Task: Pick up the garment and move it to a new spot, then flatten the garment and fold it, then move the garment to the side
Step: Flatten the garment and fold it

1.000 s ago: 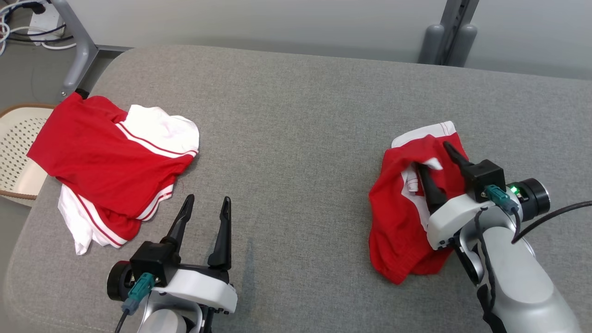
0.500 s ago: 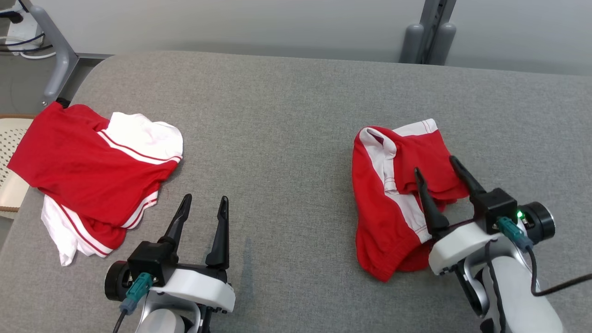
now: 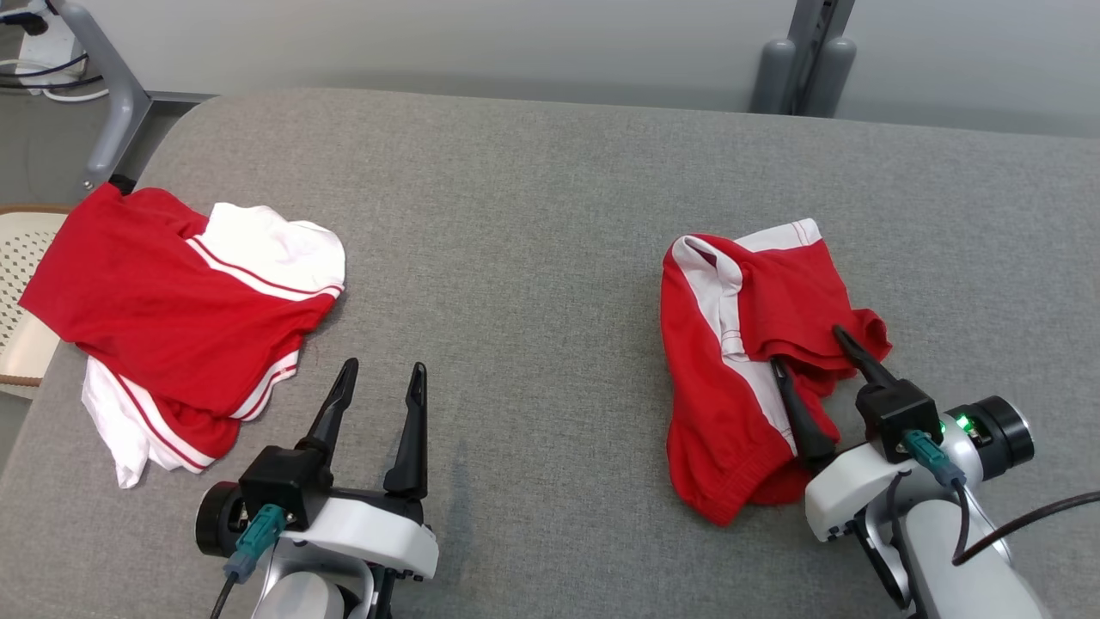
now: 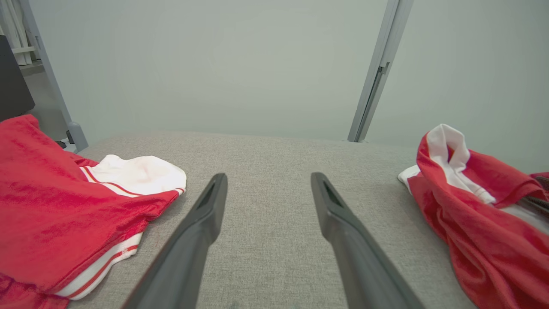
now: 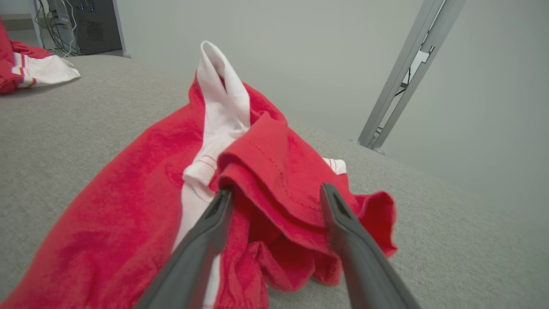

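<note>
The garment [image 3: 705,344], red with white panels, lies crumpled on the right side of the grey table [image 3: 533,232]; it also shows in the left wrist view as the garment [image 4: 463,214]. My right gripper [image 3: 808,348] is open at its near edge, fingertips resting against a loose red fold. In the right wrist view that fold of the garment [image 5: 141,184] sits between the spread fingers of the right gripper [image 5: 276,191], not pinched. My left gripper [image 3: 384,367] is open over bare table near the front left; the left gripper [image 4: 269,176] holds nothing.
A second red and white garment pile [image 3: 155,309] lies at the table's left edge, also seen as the pile [image 4: 51,201] and the pile [image 5: 38,71]. A perforated basket [image 3: 17,258] stands off the left edge. Grey posts [image 3: 803,52] rise behind the table.
My right gripper has opened and let go of the garment, then drawn back toward the near edge. The garment has settled onto the table. The head camera has shifted slightly.
</note>
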You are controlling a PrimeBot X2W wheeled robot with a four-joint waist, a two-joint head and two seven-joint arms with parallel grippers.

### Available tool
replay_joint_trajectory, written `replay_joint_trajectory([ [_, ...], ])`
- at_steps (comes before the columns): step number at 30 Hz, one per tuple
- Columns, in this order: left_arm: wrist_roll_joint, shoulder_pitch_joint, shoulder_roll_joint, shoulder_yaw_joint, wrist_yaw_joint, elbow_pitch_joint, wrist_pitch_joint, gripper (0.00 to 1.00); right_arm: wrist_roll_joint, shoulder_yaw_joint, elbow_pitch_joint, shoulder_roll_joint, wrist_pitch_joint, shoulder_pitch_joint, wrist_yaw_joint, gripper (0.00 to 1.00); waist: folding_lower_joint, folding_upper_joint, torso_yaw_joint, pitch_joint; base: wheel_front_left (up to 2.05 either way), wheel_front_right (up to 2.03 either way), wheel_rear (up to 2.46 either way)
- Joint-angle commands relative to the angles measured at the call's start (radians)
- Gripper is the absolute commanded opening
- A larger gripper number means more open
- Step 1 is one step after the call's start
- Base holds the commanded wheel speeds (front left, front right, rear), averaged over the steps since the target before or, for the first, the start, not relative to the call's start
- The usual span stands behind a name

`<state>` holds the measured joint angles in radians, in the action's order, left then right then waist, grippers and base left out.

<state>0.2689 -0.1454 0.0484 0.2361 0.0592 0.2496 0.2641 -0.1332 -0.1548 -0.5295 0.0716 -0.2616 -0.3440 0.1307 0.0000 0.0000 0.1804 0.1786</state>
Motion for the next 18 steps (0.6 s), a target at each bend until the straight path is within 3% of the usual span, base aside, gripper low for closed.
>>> replay_joint_trajectory([
  [1,-0.001,-0.012,0.004,-0.002,0.000,0.002,0.001,1.00,-0.002,0.007,-0.009,0.004,-0.005,-0.014,0.000,0.98,0.0000,0.0000,0.005,-0.001,0.00,0.00,0.00],
  [2,0.000,-0.010,0.004,-0.002,0.001,0.001,0.001,1.00,-0.004,0.011,-0.018,0.003,-0.005,-0.023,0.000,0.85,0.0000,0.0000,0.008,-0.002,0.00,0.00,0.00],
  [3,0.000,-0.009,0.004,-0.002,0.002,0.001,0.001,1.00,-0.004,0.015,-0.026,0.002,-0.005,-0.028,0.000,0.48,0.0000,0.0000,0.010,-0.002,0.00,0.00,0.00],
  [4,0.000,-0.007,0.004,-0.002,0.002,0.001,0.001,1.00,-0.001,0.018,-0.036,0.001,-0.005,-0.033,0.000,0.42,0.0000,0.0000,0.013,-0.002,0.00,0.00,0.00],
  [6,0.001,-0.006,0.004,-0.002,0.002,0.001,0.001,1.00,0.011,0.026,-0.046,-0.001,-0.005,-0.047,0.000,0.09,0.0000,0.0000,0.016,-0.002,0.00,0.00,0.00],
  [7,0.001,-0.005,0.004,-0.003,0.002,0.001,0.001,1.00,0.016,0.029,-0.043,-0.001,-0.005,-0.054,0.000,0.00,0.0000,0.0000,0.017,-0.002,0.00,0.00,0.00],
  [18,-0.010,0.001,0.004,-0.016,0.006,-0.010,0.001,1.00,0.077,0.119,0.015,0.013,-0.005,-0.062,0.000,0.00,0.0000,0.0000,-0.028,-0.008,0.00,0.00,0.00],
])
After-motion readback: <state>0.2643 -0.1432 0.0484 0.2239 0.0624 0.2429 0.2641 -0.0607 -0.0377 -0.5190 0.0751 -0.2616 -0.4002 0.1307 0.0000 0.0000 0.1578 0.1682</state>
